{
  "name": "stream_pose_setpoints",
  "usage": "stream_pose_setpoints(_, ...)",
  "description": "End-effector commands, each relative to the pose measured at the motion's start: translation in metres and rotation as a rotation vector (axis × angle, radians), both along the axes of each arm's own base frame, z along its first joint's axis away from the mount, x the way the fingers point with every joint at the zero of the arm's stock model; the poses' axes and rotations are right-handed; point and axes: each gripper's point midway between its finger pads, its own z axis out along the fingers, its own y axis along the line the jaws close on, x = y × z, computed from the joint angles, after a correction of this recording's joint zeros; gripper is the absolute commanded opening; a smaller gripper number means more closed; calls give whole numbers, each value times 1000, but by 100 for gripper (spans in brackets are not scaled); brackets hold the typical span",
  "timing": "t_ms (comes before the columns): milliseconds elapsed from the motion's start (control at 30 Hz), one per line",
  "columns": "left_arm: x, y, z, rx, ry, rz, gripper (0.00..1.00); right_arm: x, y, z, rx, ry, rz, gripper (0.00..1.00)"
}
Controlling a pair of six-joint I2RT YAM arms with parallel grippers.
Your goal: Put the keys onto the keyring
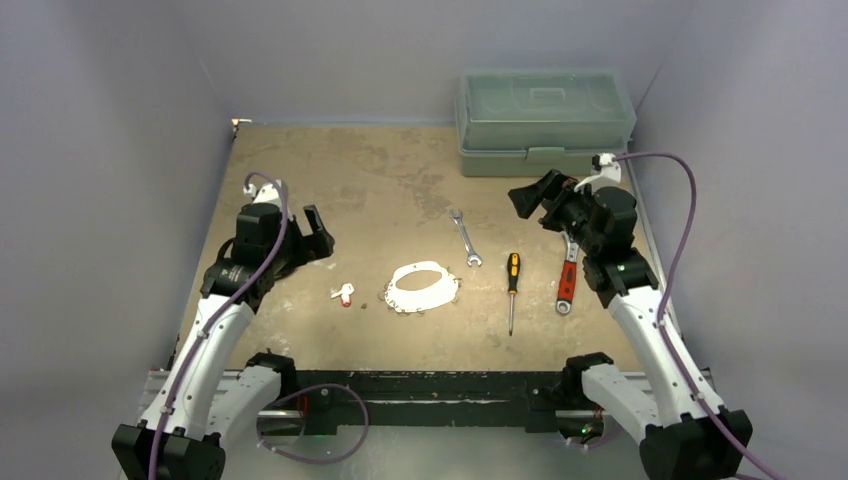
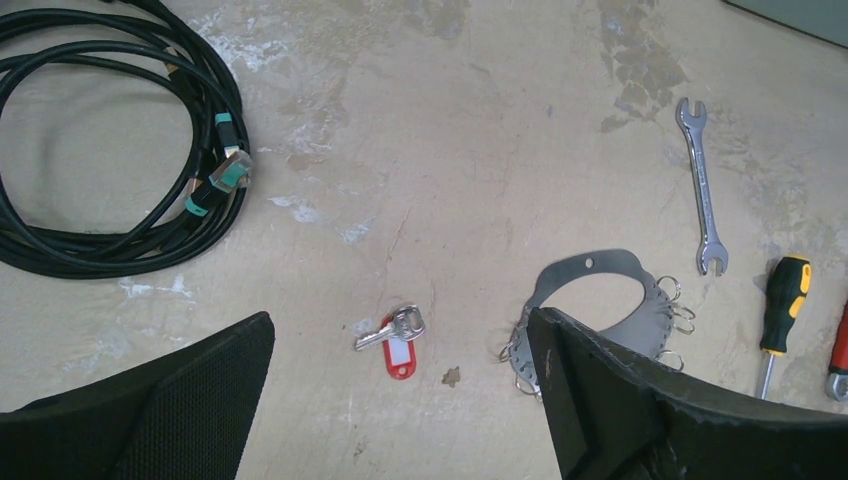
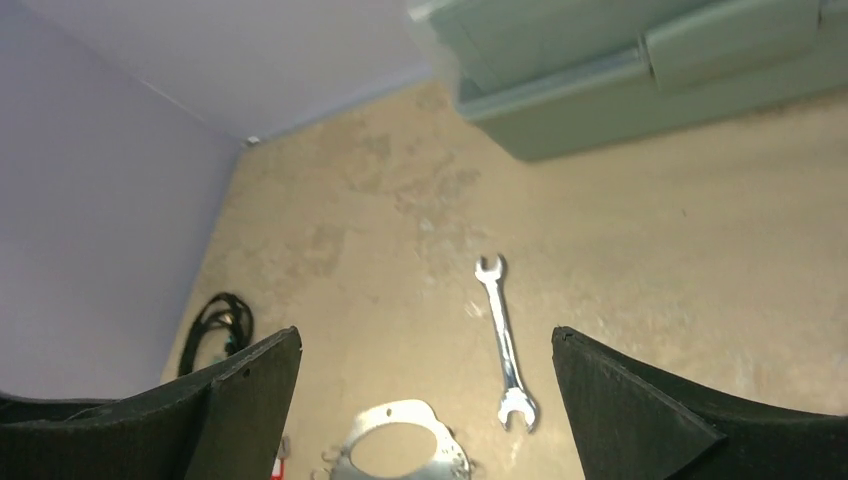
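1. From above, the keyring (image 1: 423,287) lies flat on the counter (image 1: 380,190), near the middle toward the near edge. The keys (image 1: 344,294), with their red tag, lie just to its left, apart from it. To the right sit a spanner (image 1: 465,238), a screwdriver (image 1: 512,290) and a red-handled wrench (image 1: 567,280), and a green toolbox (image 1: 545,120) stands at the far right. The left gripper (image 1: 318,235) hangs above the counter left of the keys. The right gripper (image 1: 530,197) is raised over the right side, near the toolbox.

2. In the left wrist view, the black fingers (image 2: 180,410) are spread wide with nothing between them, so the left gripper is released. The keys (image 2: 392,335) lie on the counter in the gap. The keyring (image 2: 590,268), fringed with small rings, is partly hidden by the right finger. A coiled black cable (image 2: 100,258) lies to the left.

3. In the right wrist view, the fingers (image 3: 640,410) also stand wide apart and hold nothing. The keyring (image 3: 440,455) shows at the bottom edge, between them and far below. The spanner (image 3: 505,350) lies beyond it.
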Motion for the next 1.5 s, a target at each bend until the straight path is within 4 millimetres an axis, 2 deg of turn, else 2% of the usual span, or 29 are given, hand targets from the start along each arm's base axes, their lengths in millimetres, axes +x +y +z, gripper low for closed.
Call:
stream_pose_setpoints(0, 5, -9, 7, -18, -45, -53, 98, -12, 0, -29, -41, 162, 20, 99)
stream_pose_setpoints(67, 5, -13, 7, -30, -60, -76, 98, -15, 7, -40, -40, 182, 64, 99)
stream_pose_setpoints(200, 5, -18, 7, -41, -69, -104, 98, -22, 23, -51, -25, 163, 169, 99)
stream_pose_setpoints(400, 4, -32, 0, -62, -46, -171, 96, -24, 31, -61, -66, 160, 190, 99)
stream_pose_setpoints(533, 1, -44, -5, -69, -27, -220, 95, -25, 45, -74, -158, 182, 216, 99)
stream_pose_setpoints(767, 0, -60, -23, -57, 43, -281, 83, -18, 68, -96, -253, 226, 192, 99)
stream_pose_setpoints(933, -11, -83, -25, -58, 46, -368, 81, -17, 89, -101, -320, 267, 224, 99)
stream_pose_setpoints(1067, -15, -89, -26, -50, 44, -389, 80, -20, 109, -97, -317, 250, 290, 99)
stream_pose_setpoints(1167, -17, -90, -29, -24, 42, -379, 71, -24, 126, -94, -334, 222, 370, 99)
stream_pose_setpoints(1267, -24, -101, -30, -18, 22, -410, 67, -31, 145, -96, -330, 180, 477, 99)
stream_pose_setpoints(1367, -29, -111, -31, -4, 1, -433, 66, -29, 149, -100, -335, 200, 481, 99)
stream_pose_setpoints(1467, -28, -111, -38, 41, -4, -399, 65, -21, 142, -108, -359, 249, 422, 99)
